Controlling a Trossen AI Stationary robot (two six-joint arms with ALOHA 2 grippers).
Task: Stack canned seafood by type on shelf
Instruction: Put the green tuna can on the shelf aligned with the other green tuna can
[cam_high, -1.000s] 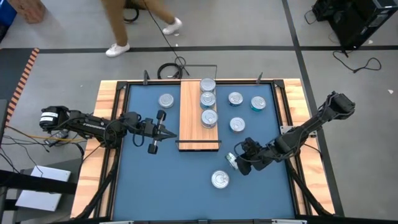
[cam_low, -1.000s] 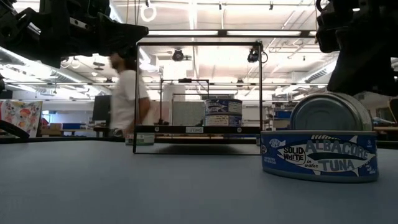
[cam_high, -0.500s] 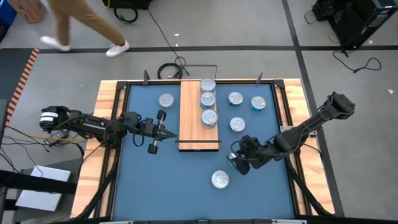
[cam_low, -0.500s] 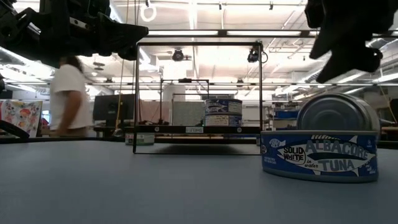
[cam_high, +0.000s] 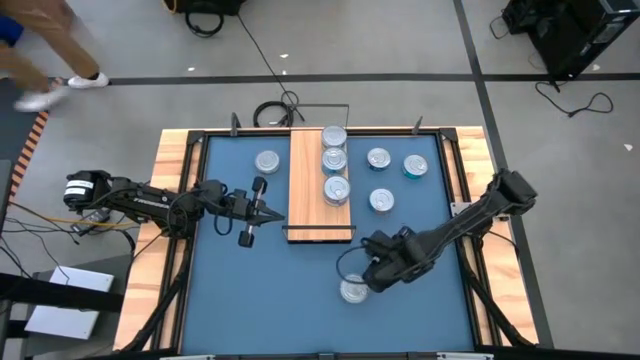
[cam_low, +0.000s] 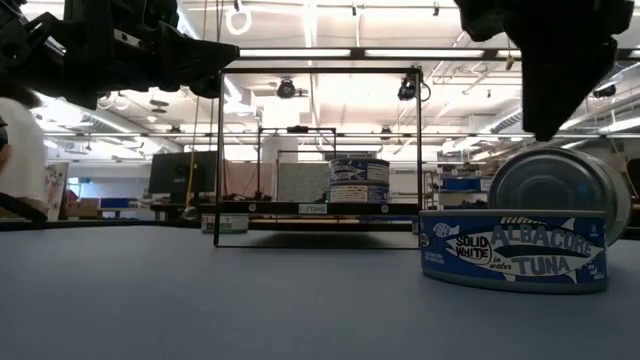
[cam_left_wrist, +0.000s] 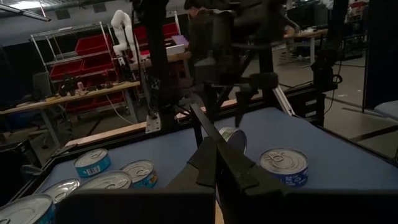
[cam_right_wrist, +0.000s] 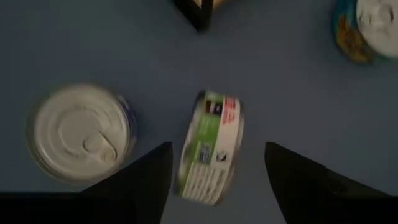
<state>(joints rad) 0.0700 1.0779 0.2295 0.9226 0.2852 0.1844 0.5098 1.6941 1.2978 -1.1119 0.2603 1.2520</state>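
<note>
The shelf (cam_high: 306, 190) lies at the table's middle back and bears three stacks of canned seafood (cam_high: 334, 158) in a row, the front one two tins high. More tins lie flat on the blue table on both sides of it. One green-and-white tin (cam_right_wrist: 211, 149) stands on its rim beside a flat blue tuna tin (cam_high: 352, 290) (cam_low: 512, 248). My right gripper (cam_right_wrist: 217, 149) (cam_high: 364, 274) hangs open above the standing tin, pointing steeply down, one finger on each side and clear of it. My left gripper (cam_high: 268, 211) is shut and level, left of the shelf.
Loose tins lie at the back: one (cam_high: 267, 161) left of the shelf, three (cam_high: 381, 200) to its right. The shelf's black frame (cam_low: 320, 150) stands upright at its ends. Wooden rails (cam_high: 170, 190) edge the table. A person walks on the floor beyond the far left corner.
My right gripper has opened and let go of the green-and-white tin, which stays standing on its rim on the table. The gripper has then risen, tipped to point steeply down and shifted toward the table's left and near edges.
</note>
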